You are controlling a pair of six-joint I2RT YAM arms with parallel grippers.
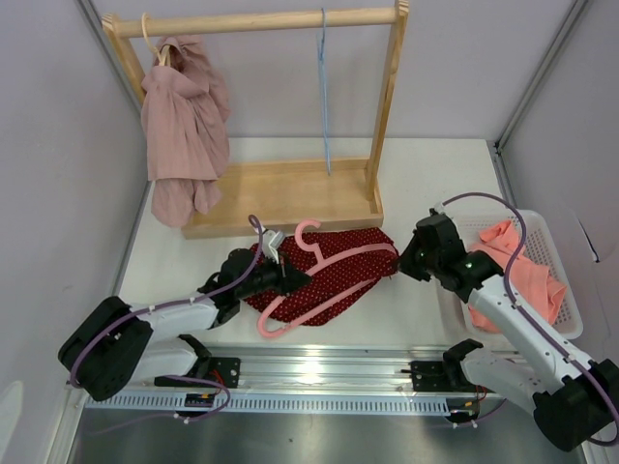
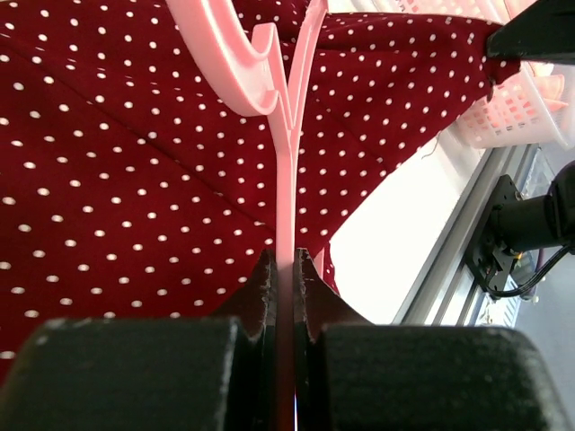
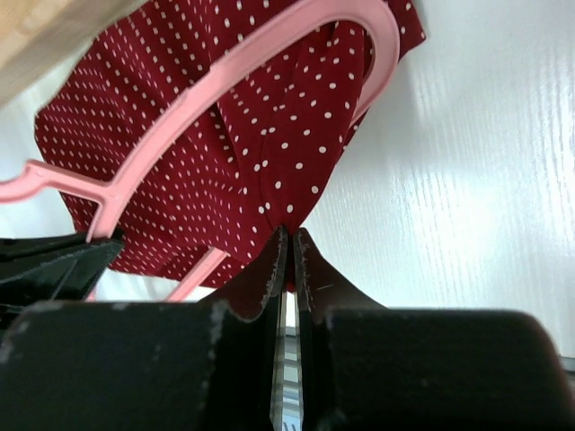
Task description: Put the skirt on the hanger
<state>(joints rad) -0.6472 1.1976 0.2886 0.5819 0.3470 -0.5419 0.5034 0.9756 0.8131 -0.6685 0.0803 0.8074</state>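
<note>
From above, your skirt (image 1: 329, 275) lies on the tabletop (image 1: 435, 184) before the rack (image 1: 280, 193), with the hanger (image 1: 353, 255) across it. Left wrist: your left tool (image 2: 284, 262) clamps the hanger's arm. Right wrist: your right tool (image 3: 287, 238) pinches the skirt's edge.

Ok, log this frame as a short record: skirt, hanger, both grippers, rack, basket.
garment: skirt, red with white dots, bunched on the table
tool: pink hanger lying over the skirt
left arm: left gripper shut on the pink hanger
right arm: right gripper shut on the skirt's right corner
background: wooden rack holding a pink garment and a bare blue hanger
side: white basket at the right, coral garment inside
</note>
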